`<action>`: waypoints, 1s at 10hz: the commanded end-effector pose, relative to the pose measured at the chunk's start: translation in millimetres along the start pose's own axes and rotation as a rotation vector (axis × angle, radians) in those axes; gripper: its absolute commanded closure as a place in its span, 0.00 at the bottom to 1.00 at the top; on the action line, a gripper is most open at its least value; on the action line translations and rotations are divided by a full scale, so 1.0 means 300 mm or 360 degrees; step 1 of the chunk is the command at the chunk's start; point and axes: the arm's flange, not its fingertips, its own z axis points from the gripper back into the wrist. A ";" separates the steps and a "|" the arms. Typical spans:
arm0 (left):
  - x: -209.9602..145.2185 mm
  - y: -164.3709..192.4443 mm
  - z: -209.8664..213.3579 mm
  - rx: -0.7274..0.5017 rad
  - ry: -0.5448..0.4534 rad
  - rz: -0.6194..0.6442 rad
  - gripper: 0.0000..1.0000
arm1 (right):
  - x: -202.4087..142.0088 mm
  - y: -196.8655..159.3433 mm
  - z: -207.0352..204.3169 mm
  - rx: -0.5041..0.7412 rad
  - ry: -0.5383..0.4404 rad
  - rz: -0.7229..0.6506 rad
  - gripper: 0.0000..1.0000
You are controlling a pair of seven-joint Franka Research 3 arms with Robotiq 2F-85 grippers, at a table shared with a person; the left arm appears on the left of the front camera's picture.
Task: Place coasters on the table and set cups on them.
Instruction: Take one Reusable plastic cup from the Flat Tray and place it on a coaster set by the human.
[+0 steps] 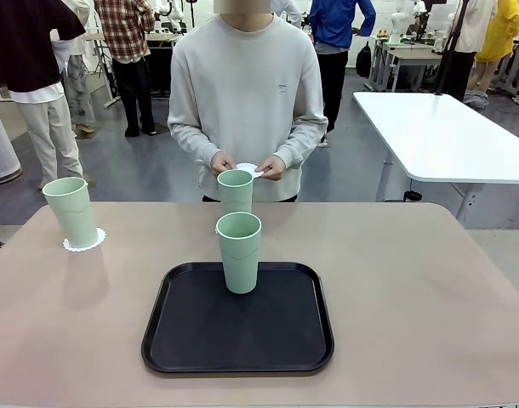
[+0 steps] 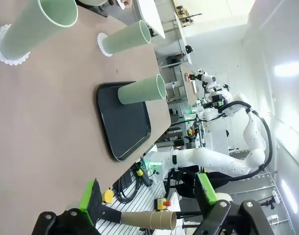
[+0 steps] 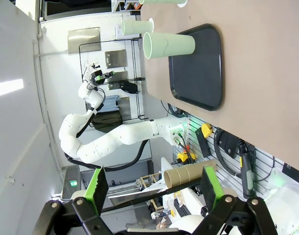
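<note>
Claws: left gripper [image 2: 148, 193], right gripper [image 3: 154, 183] both spread, empty.
Next: lay the person's white lacy paper coaster [image 1: 248, 169] flat, then centre tall mint-green plastic cup [image 1: 239, 252] upright.

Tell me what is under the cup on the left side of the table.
A white lacy coaster lies under that cup; its scalloped edge shows around the base. The cup covers its middle.

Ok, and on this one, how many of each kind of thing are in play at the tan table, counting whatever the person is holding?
Cups: 3 (left cup, middle cup, cup on the tray)
Coasters: 3 (coaster under the left cup, coaster under the middle cup, coaster held by the person)
Black tray: 1
Total: 7
</note>
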 end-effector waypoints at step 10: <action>0.000 0.000 0.000 0.0000 0.0000 0.0000 0.00 | 0.000 0.003 0.003 0.0025 0.0005 0.0010 0.00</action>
